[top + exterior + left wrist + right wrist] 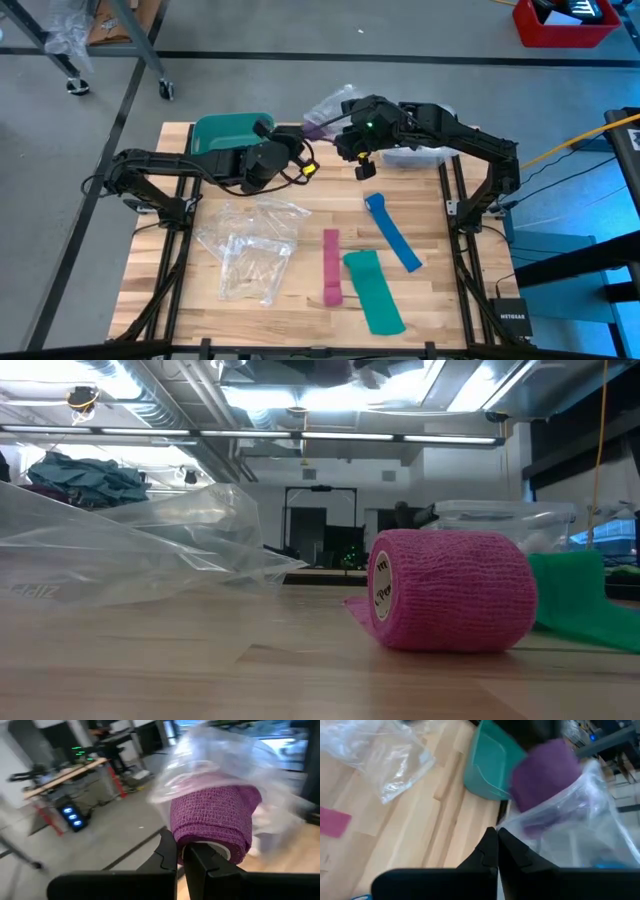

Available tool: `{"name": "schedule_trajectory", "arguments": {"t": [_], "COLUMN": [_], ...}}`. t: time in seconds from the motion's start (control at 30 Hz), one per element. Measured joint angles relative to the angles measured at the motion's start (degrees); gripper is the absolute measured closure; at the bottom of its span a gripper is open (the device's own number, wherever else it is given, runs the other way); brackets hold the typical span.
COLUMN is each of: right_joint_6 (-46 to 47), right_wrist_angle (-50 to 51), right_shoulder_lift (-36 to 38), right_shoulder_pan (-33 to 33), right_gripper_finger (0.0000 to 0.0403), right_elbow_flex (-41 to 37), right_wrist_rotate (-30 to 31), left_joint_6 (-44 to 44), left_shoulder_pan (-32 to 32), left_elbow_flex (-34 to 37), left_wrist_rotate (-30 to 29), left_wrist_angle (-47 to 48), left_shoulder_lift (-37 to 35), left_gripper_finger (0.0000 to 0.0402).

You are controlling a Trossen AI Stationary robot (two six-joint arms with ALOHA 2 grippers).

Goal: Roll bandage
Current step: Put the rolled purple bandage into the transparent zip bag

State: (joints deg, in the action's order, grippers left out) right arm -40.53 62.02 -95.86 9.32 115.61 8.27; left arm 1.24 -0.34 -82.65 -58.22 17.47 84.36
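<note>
Bandage (212, 817) already rolled, pinched in my left gripper (181, 854) beside the teal bin (228, 131); right gripper (496, 845) clamped on clear bag (570, 822); bagging remains, I judge.

Purple-mauve bandage (212, 820), wound into a short stubby roll with a woven, crinkled texture and a pale core showing at one end. Held up off the table near its far edge, pinched at the lower end between the left gripper (181, 851) fingers. Pushed partly into the mouth of a clear plastic bag (580, 815), which covers its far side. Seen also as a purple block (545, 770) against the plastic.
</note>
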Motion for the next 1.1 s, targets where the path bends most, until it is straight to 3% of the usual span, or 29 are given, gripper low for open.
{"name": "schedule_trajectory", "arguments": {"t": [0.17, 0.33, 0.6, 0.77, 0.93, 1.1], "right_joint_6": [0.0, -0.2, -0.2, 1.3, 1.5, 3.0], "right_wrist_angle": [-0.2, -1.7, -5.5, -7.1, -7.1, -7.7], "right_shoulder_lift": [0.0, 0.0, 0.0, 0.0, 0.0, 0.0], "right_shoulder_pan": [0.0, 0.0, 0.0, 0.0, 0.0, 0.0], "right_gripper_finger": [0.0402, 0.0402, 0.0402, 0.0402, 0.0402, 0.0402], "right_elbow_flex": [0.0, 0.0, 0.0, 0.0, 0.0, 0.0], "right_wrist_rotate": [-0.8, -1.5, -14.1, -16.9, -16.9, -17.0], "left_joint_6": [0.2, -2.0, -3.5, -7.6, -15.1, -22.2], "left_shoulder_pan": [-0.1, 0.0, 0.0, -0.2, -0.7, -2.2], "left_elbow_flex": [0.0, 0.0, 0.0, 0.0, 0.0, 0.0], "left_wrist_rotate": [-3.7, 1.1, 8.6, 9.8, 9.8, 9.8], "left_wrist_angle": [-0.3, -0.3, -6.3, -7.9, -7.9, -10.0], "left_shoulder_lift": [0.0, 0.0, 0.0, 0.0, 0.0, 0.0], "left_gripper_finger": [0.0401, 0.0401, 0.0397, 0.0386, 0.0357, 0.0293]}}
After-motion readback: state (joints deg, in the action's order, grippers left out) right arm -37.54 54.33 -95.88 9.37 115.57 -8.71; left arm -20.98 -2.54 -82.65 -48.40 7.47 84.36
